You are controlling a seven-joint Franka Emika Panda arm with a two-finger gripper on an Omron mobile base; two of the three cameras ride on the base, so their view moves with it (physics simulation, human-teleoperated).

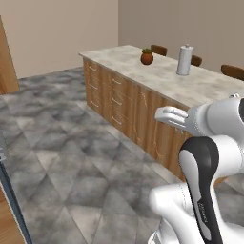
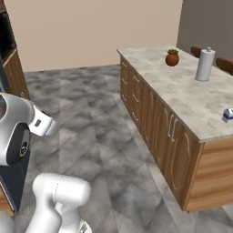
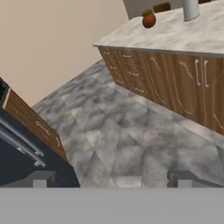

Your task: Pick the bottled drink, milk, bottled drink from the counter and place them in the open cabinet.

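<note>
Tool (image 3: 111,178) held above the grey floor (image 3: 131,135), fingers wide apart and empty, well short of the long worktop (image 2: 191,98), milk carton (image 2: 228,114) at its near end, grey canister (image 2: 204,64) and potted plant (image 2: 172,58) farther along

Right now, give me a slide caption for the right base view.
Marble-look counter with potted plant, grey canister and a small white-blue item at the frame's edge; grey tiled floor.

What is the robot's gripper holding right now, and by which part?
Nothing. The gripper is open, its two dark fingers spread wide apart over the grey stone-tiled floor, with nothing between them.
</note>
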